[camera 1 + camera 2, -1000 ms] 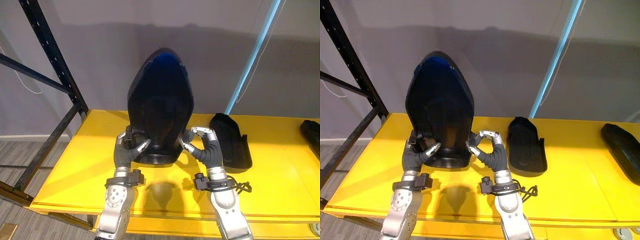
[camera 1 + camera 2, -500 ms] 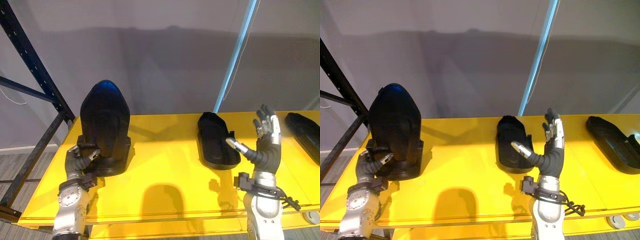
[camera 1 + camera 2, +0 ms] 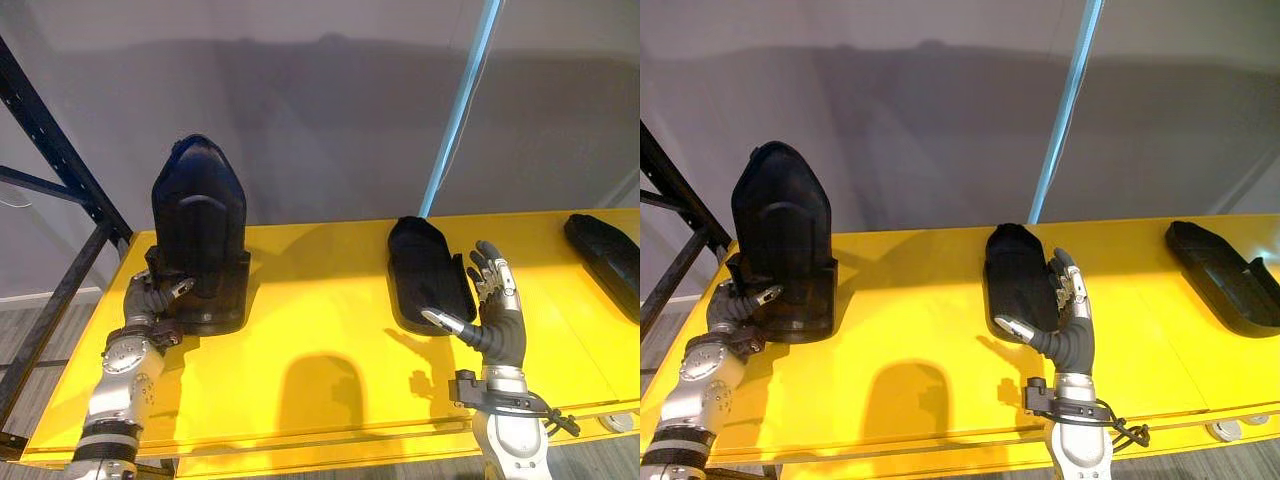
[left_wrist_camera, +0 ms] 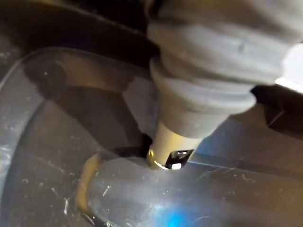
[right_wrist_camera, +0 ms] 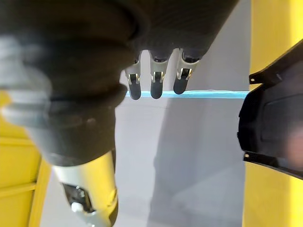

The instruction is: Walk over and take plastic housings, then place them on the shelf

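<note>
A tall glossy black plastic housing stands upright at the left end of the yellow shelf. My left hand grips its lower left edge, thumb pressed on the shiny face and fingers curled behind. My right hand is held up open, fingers straight, holding nothing. It hovers just right of and in front of a second black housing that lies flat mid-shelf. A third housing lies at the far right.
A black rack post with a cross brace rises at the left. A light blue pole slants up behind the middle housing. A grey wall closes the back. Bare yellow shelf lies between the upright housing and the middle one.
The right hand has let go of the tall housing, swung right and opened, then lowered beside the middle housing. The tall housing now stands at the shelf's left, held by the left hand alone. The camera shifted.
</note>
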